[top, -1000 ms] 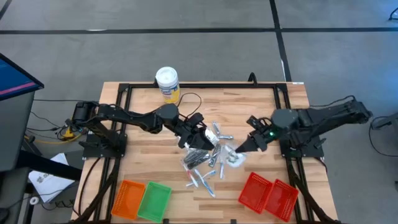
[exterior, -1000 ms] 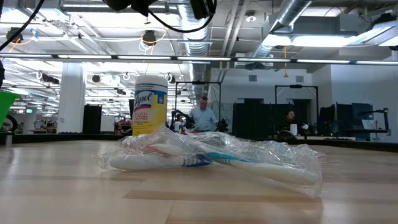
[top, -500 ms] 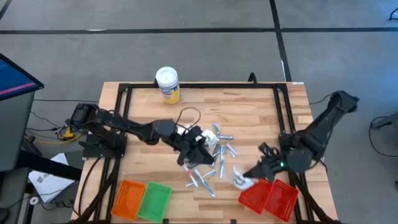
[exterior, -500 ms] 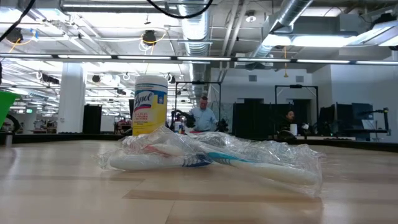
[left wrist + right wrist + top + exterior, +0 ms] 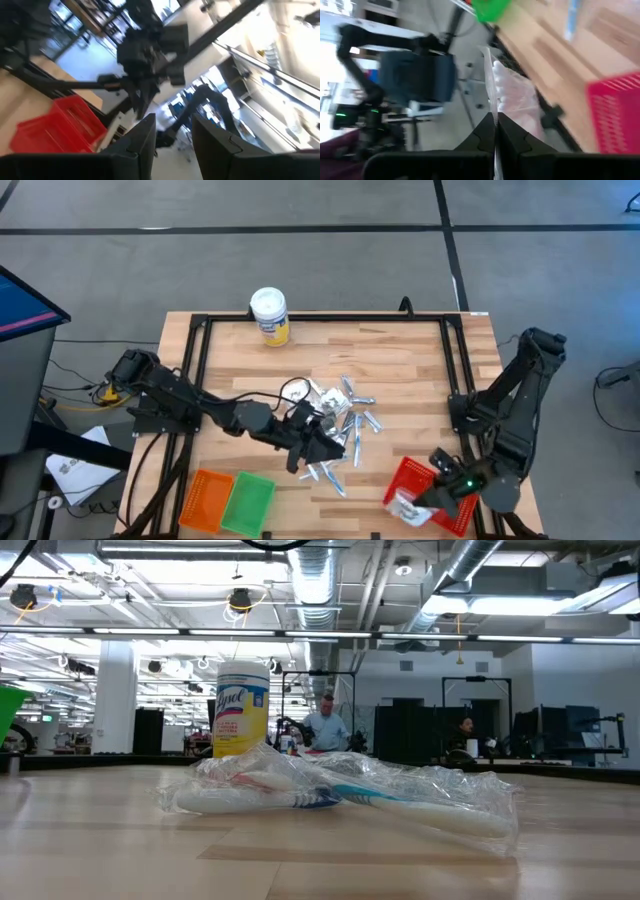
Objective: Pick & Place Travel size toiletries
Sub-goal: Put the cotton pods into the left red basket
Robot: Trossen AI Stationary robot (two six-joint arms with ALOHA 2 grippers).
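High view lays out the whole table (image 5: 400, 350): the left gripper (image 5: 318, 448) is held high over the pile of toiletries (image 5: 345, 425) at mid-table, and the right gripper (image 5: 420, 498) hangs over the red baskets (image 5: 430, 490) at the near right corner, with a clear packet (image 5: 404, 503) at its tip. Orange (image 5: 203, 498) and green (image 5: 247, 502) baskets sit at the near left, and a canister (image 5: 270, 314) stands at the far edge.

Only the right wrist view shows that grip plainly: the two fingers (image 5: 482, 137) are pressed together on the crinkled packet (image 5: 512, 97), with a corner of red basket (image 5: 615, 110) and the green one (image 5: 492, 7) beyond. From overhead the packet is just a pale blur.

Left wrist view shows its own fingers (image 5: 142, 140) standing a little apart, but I cannot tell whether anything sits between them; past them are a red basket (image 5: 60, 125) and the right arm (image 5: 150, 55).

Low view shows neither gripper. It gives a bagged bundle of toothbrushes (image 5: 340, 790) lying on the wood, and the canister (image 5: 241, 708) behind, whose label reads "Lysol". People (image 5: 325, 725) stand far back in the room.

Printing on the small sachets is too fine to read from above.
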